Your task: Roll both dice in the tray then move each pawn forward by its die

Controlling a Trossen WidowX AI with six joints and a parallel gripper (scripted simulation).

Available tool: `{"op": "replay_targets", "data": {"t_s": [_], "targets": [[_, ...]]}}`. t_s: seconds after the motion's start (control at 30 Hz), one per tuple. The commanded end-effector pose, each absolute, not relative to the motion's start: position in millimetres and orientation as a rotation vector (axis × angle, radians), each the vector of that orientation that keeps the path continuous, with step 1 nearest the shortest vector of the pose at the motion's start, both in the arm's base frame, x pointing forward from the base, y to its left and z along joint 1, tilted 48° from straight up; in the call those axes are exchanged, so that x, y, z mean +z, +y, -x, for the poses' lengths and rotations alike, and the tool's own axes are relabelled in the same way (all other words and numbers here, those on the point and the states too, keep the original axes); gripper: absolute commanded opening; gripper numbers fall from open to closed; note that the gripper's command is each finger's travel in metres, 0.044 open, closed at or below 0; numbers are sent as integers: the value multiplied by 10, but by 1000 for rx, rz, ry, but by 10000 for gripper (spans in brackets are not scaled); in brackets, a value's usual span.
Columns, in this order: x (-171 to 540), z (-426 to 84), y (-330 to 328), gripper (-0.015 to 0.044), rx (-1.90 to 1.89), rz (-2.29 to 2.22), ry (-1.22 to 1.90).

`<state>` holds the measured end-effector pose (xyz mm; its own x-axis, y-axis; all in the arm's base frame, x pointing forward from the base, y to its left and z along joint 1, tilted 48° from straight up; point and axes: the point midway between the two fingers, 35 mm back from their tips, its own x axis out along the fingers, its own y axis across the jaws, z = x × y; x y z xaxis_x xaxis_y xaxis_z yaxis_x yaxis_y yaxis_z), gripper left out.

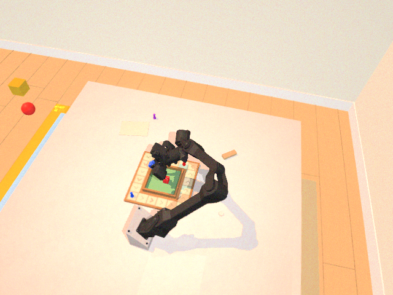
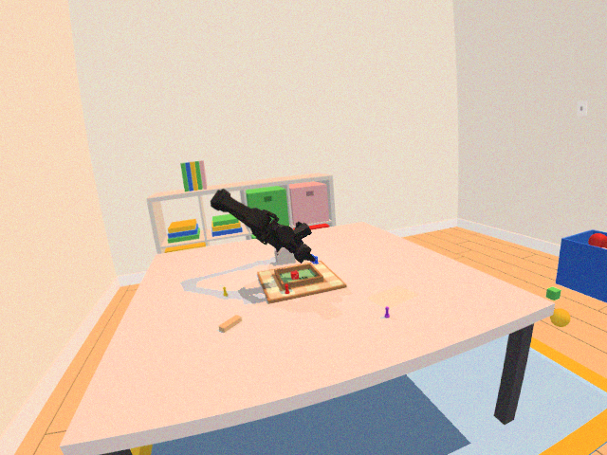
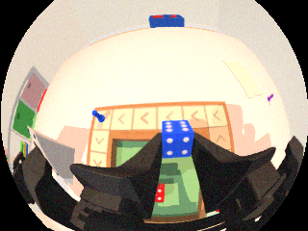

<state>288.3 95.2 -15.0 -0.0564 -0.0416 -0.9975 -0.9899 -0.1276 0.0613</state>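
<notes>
My gripper is shut on the blue die, raised above the board near the tray's far-left corner in the top view. The red die lies in the green-floored tray; its top number is too small to read surely. The red pawn stands on the board beside the tray. The blue pawn stands on a corner square. In the exterior view, the blue patch by the fingers is unclear.
A purple pawn stands near a pale sheet. A wooden block and a yellow pawn are off the board. A small pale disc lies near the arm.
</notes>
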Motion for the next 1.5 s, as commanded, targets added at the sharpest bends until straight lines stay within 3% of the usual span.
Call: {"op": "replay_targets", "data": {"t_s": [0.0,0.2,0.73,1.27,1.47], "targets": [[-147,-2876,960,0,1361,1278,1147],[280,-2985,1056,0,1361,1278,1147],[264,-2983,1044,0,1351,1283,1144],[535,-2918,1332,420,1362,1277,1147],[215,-2878,1201,440,1135,1557,1511]]}}
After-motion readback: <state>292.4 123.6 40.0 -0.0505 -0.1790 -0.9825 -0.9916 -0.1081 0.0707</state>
